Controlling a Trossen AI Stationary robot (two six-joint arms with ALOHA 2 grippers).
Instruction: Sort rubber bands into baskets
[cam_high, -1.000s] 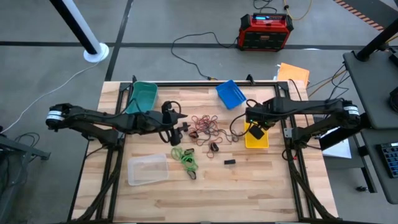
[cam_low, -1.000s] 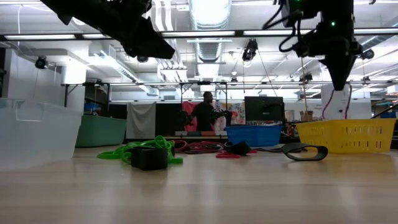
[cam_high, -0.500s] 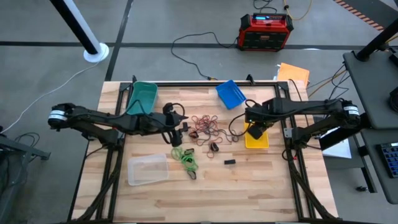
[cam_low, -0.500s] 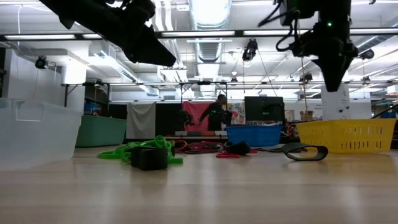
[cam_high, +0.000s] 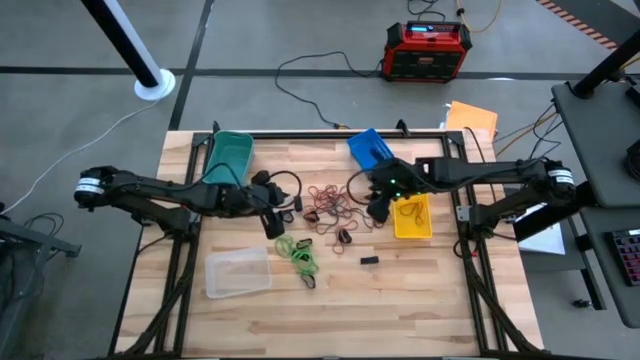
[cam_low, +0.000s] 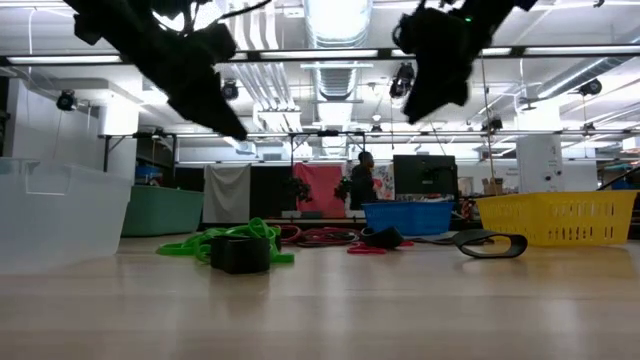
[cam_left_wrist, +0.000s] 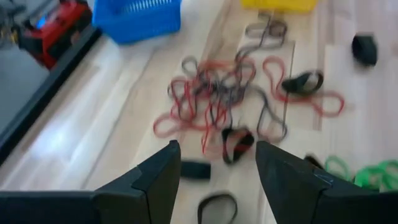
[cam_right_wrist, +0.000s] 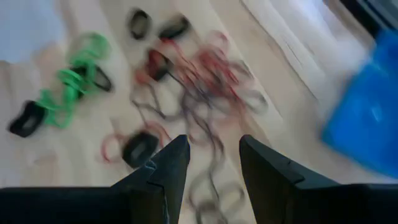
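Jaws, left: left gripper (cam_high: 277, 213) has its fingers (cam_left_wrist: 163, 174) partly open with nothing between them; it hangs above the table beside the red tangle.
Jaws, right: right gripper (cam_high: 378, 207) stands parted, gripping nothing; it hovers between the tangle and the yellow basket.
Rubber bands, red: a loose heap of red and dark rubber bands (cam_high: 330, 203) lies at mid-table, between the two grippers.
Rubber bands, green: a green bunch (cam_high: 297, 253) lies nearer the front, just beside the clear basket, with dark loops at its ends.
Yellow basket: yellow basket (cam_high: 412, 219) sits on the right side of the table; a band or two seems to lie in it, hard to tell.
Blue basket: blue basket (cam_high: 371, 150) sits tilted near the back edge; its contents cannot be made out.
Teal basket: teal basket (cam_high: 230, 153) sits at the back left corner, partly over the edge.
Clear basket: clear basket (cam_high: 238, 271) sits front left, looks bare inside.
Open room: table (cam_high: 400, 315) is bare wood along the whole front strip and the front right corner.
Other things: small black block (cam_high: 369, 260) lies alone in front of the yellow basket; a dark loop (cam_high: 344, 237) lies just beyond it.
Beyond the table: a person (cam_low: 364, 178) stands far back in the room; a red box (cam_high: 427, 50) sits on the floor behind.
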